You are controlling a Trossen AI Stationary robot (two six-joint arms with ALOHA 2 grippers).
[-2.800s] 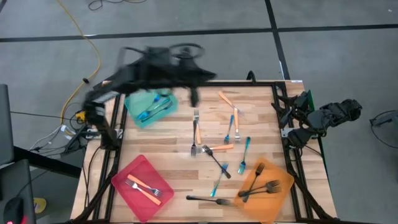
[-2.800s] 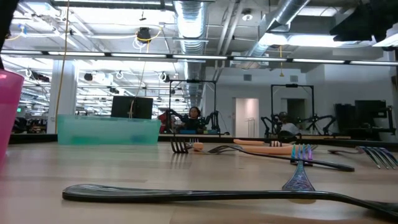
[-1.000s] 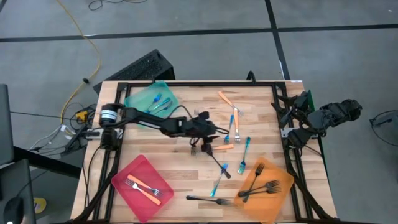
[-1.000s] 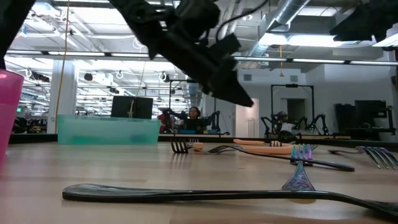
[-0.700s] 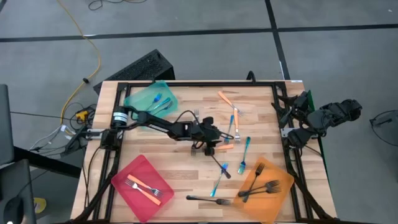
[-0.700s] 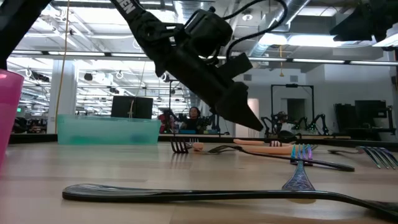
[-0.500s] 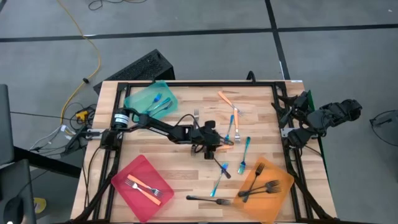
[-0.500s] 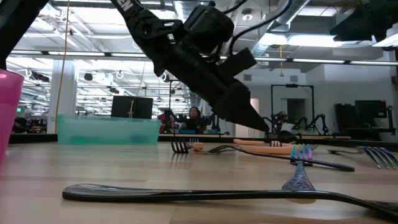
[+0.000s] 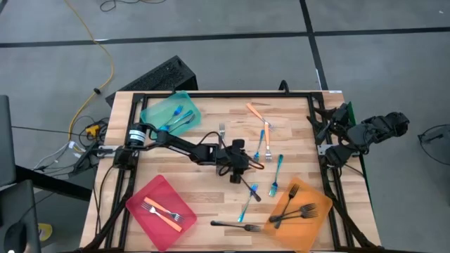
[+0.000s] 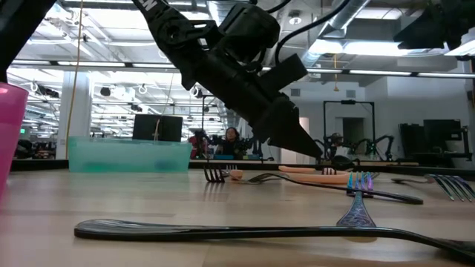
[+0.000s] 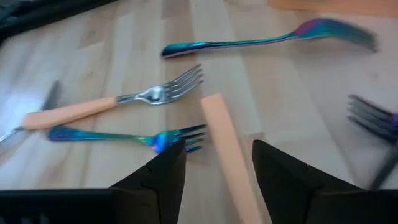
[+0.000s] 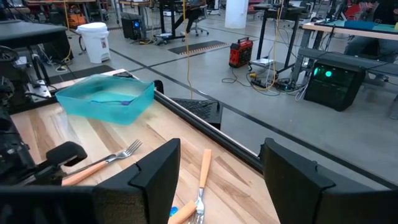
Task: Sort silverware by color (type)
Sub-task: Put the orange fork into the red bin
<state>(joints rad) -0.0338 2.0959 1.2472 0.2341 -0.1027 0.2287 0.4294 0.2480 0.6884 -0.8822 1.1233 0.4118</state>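
Two spread fingers of the left end effector (image 11: pixel 214 163) straddle the orange-handled fork (image 11: pixel 229 155) mid-desk (image 9: pixel 204 119), so it should drop squarely before pinching; the right end effector (image 12: pixel 219 171), also apart, waits off the desk's edge.

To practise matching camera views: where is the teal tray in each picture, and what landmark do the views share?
High view: teal tray, table's upper-left corner.
Low view: tray far back, left.
Left wrist view: not in it.
Right wrist view: tray at the table's far edge.
Shared landmark: wooden table.
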